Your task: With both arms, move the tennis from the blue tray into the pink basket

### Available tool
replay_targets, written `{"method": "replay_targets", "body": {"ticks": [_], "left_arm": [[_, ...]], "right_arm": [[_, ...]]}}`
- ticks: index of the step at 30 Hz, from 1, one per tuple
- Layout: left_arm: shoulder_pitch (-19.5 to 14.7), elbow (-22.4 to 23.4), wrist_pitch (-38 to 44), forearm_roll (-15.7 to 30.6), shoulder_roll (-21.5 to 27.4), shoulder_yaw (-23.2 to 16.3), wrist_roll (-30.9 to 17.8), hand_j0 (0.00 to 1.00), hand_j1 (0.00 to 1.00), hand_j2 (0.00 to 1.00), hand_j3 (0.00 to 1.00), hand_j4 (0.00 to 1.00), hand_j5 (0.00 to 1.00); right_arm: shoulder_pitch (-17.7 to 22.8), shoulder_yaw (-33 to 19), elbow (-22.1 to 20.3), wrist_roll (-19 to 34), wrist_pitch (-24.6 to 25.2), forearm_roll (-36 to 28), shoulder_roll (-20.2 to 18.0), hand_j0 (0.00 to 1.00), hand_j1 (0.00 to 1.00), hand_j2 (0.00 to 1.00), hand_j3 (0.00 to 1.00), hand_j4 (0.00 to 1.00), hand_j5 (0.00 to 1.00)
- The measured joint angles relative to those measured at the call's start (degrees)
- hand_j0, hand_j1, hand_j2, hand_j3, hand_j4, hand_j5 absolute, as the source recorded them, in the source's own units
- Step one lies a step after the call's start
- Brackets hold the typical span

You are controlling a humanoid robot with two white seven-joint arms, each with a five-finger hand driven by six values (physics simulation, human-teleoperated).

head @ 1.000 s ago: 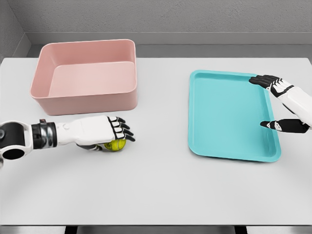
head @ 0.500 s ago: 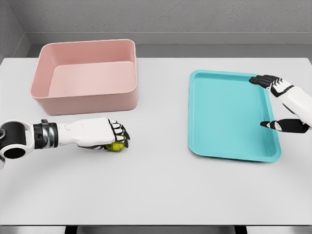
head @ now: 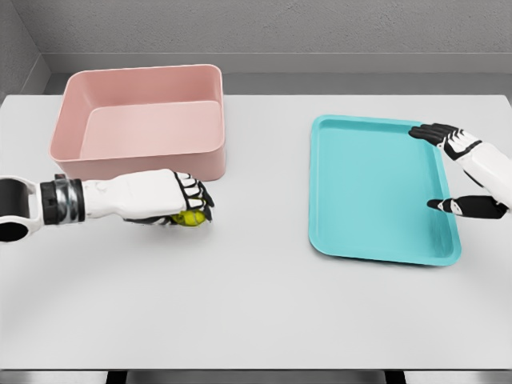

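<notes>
pink basket (head: 141,128) looks like smooth matt plastic; blue tray (head: 376,189) same deal, smooth plastic with a soft sheen; table (head: 256,304) is plain matt white; tennis ball (head: 190,218) reads slightly fuzzy; left hand (head: 164,197) has a glossy white hard shell

My left hand (head: 164,199) covers most of the tennis ball (head: 190,218), only a yellow sliver shows under my fingers. Left arm cut off at the frame's left edge. Right hand (head: 466,172) partly clipped at the right edge.
</notes>
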Motion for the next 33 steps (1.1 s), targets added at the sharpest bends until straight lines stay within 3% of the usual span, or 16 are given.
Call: {"method": "replay_targets", "body": {"ticks": [17, 28, 33], "left_arm": [[-6.33, 1.5, -0.03, 5.61, 1.14, 0.3, 0.1, 0.5, 0.5, 0.5, 0.5, 0.5, 0.5], [-10.46, 8.58, -0.04, 6.01, -0.55, 0.34, 0.1, 0.5, 0.5, 0.5, 0.5, 0.5, 0.5], [-12.83, 13.83, -0.05, 6.02, -2.95, 0.3, 0.09, 0.5, 0.5, 0.5, 0.5, 0.5, 0.5]], "right_arm": [[-0.09, 0.0, 0.07, 0.0, 0.0, 0.0, -0.08, 1.0, 1.0, 1.0, 1.0, 1.0, 1.0], [-0.09, -0.01, 0.07, 0.0, 0.0, 0.0, -0.09, 1.0, 1.0, 1.0, 1.0, 1.0, 1.0], [0.0, -0.03, 0.07, 0.0, 0.0, 0.0, -0.09, 1.0, 1.0, 1.0, 1.0, 1.0, 1.0]]}}
